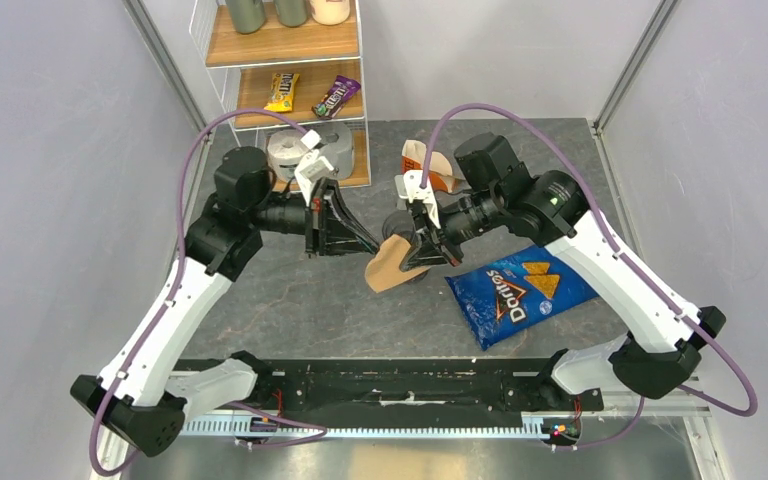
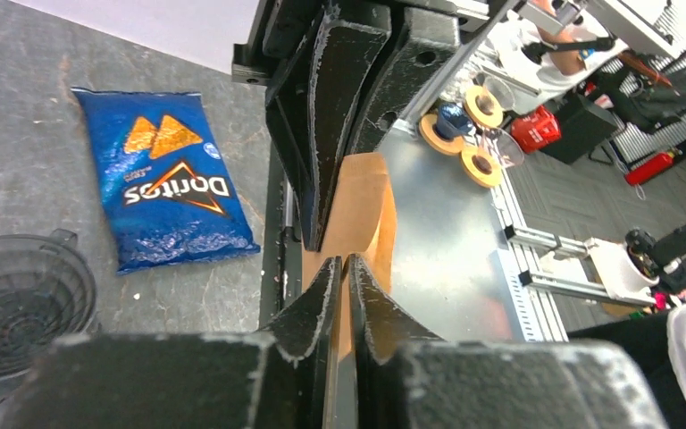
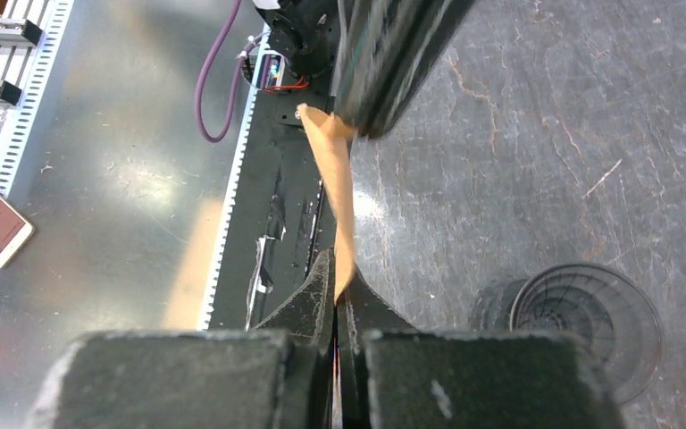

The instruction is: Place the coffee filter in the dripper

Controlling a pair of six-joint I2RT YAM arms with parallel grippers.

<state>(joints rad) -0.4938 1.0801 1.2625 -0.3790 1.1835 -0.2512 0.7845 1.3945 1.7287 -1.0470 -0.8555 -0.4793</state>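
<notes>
The tan coffee filter [image 1: 388, 268] hangs in the air between my two grippers, above the table's middle. My right gripper [image 3: 339, 268] is shut on one edge of the filter [image 3: 335, 188]. My left gripper [image 2: 347, 261] is shut on the opposite edge of the filter [image 2: 362, 210], facing the right gripper fingertip to fingertip. In the top view the left gripper [image 1: 372, 243] and right gripper [image 1: 407, 248] nearly meet. The dark dripper [image 3: 585, 326] stands empty on the table just below and beside them; it also shows in the left wrist view [image 2: 18, 304]. The top view mostly hides it.
A blue Doritos bag [image 1: 520, 290] lies on the table to the right of the dripper. The orange-and-white filter packet [image 1: 430, 165] sits behind the right gripper. A wire shelf [image 1: 290, 90] with snack packs stands at the back left. Grey walls close both sides.
</notes>
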